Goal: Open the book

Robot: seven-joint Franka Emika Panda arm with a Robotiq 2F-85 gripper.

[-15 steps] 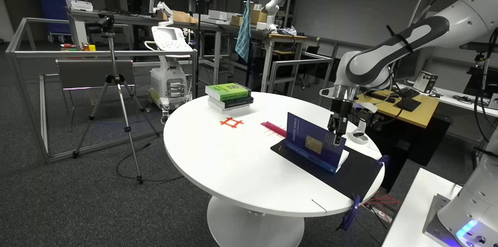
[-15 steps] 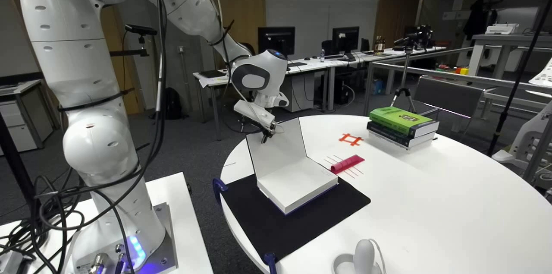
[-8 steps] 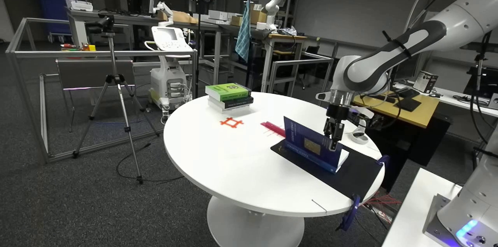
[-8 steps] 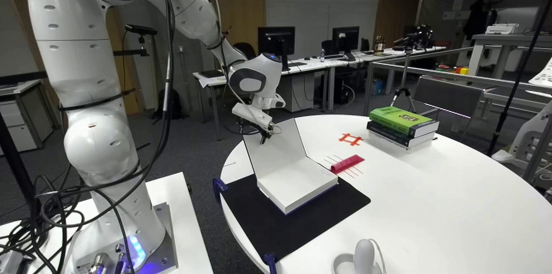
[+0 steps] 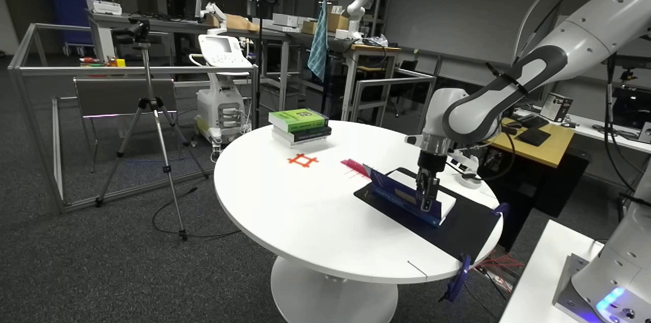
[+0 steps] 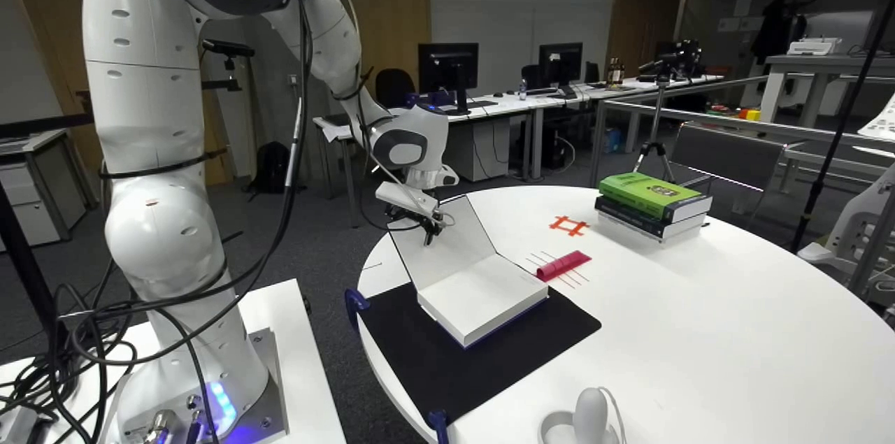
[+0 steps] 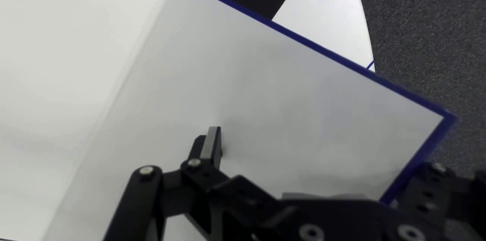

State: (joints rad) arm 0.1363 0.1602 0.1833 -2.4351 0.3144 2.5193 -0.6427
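Observation:
The book lies on the black mat with its navy cover (image 5: 391, 192) lifted past upright and leaning away from the white pages (image 6: 482, 294). The cover's pale inner side (image 6: 451, 248) faces up at a slant; it fills much of the wrist view (image 7: 288, 93), edged in blue. My gripper (image 5: 424, 194) is at the cover's free edge, pointing down, fingers wide apart in the wrist view (image 7: 326, 153). One finger is on the inner side, as an exterior view also shows (image 6: 429, 234). The other finger is on the outer side, its tip hidden behind the cover in the wrist view.
The black mat (image 5: 473, 226) is held at the round table's edge by blue clamps (image 5: 460, 277). A green-topped book stack (image 6: 654, 199), an orange frame mark (image 6: 568, 225) and a pink-red roll (image 6: 563, 266) are on the table. A white device (image 6: 591, 416) stands near the mat.
The cover has tilted from near upright to lean further back, away from the pages. My gripper has moved down and outward with it. The pages and mat have stayed in place.

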